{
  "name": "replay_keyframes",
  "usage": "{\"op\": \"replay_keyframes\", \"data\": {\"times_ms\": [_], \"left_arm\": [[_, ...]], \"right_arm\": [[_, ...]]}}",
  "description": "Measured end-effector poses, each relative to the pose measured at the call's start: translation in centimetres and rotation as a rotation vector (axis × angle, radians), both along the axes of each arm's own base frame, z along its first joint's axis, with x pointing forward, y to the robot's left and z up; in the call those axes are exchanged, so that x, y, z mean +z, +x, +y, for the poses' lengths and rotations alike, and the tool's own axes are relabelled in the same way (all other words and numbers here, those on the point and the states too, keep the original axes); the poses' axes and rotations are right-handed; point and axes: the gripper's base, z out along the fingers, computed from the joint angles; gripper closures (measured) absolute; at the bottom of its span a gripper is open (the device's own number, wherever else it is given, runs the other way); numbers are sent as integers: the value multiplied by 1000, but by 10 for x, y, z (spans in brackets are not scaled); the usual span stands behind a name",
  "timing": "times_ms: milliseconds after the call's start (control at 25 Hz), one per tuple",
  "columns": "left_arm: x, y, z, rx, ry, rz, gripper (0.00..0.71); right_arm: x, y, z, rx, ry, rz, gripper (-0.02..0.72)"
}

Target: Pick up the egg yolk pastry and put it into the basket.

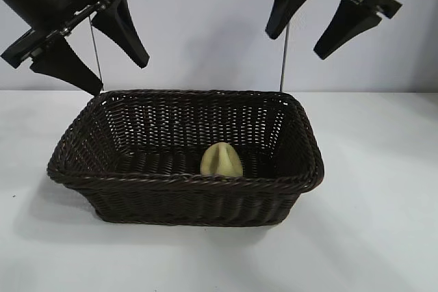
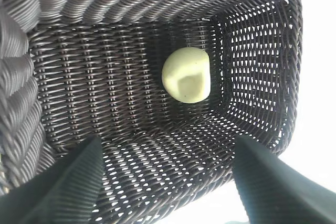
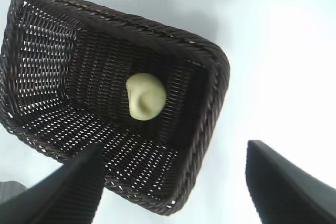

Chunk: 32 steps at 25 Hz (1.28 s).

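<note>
We judge the placing done: the egg yolk pastry (image 1: 221,161) lies on the floor of the basket (image 1: 82,143), well below both spread, empty pairs of jaws. The right gripper (image 1: 321,15) and left gripper (image 1: 92,49) hang above the rim; what's left is parking clear.

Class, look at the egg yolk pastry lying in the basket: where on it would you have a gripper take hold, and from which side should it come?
Grip the egg yolk pastry across its rounded flanks, coming straight down from above. The basket walls block a sideways approach, and the pastry lies near the front wall, so only the open top gives the fingers room.
</note>
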Motion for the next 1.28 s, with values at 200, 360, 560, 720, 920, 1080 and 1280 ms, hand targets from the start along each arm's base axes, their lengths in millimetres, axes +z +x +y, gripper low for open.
{"op": "replay_keyframes", "data": {"times_ms": [200,360,560,720,920,1080,1280], "left_arm": [[0,-1,0,-11,5,10,202],[-1,-1,0,-13,9,10,202],[-1,-1,1,-13,10,10,202],[-1,-1,1,-13,10,10,202],[-1,-1,1,-14,10,10,202],[-1,-1,1,-14,10,10,202],[-1,-1,1,-14,10,10,202]], "right_arm": [[-18,-11,-4,2,-18,66,164],[-34,-16,-5,3,-31,125,164],[-34,-16,-5,2,-27,127,164],[-36,-16,-5,3,-28,130,164],[-36,-16,-5,3,-28,130,164],[-36,-16,-5,3,-28,130,164],[-36,-16,-5,2,-27,128,164]]}}
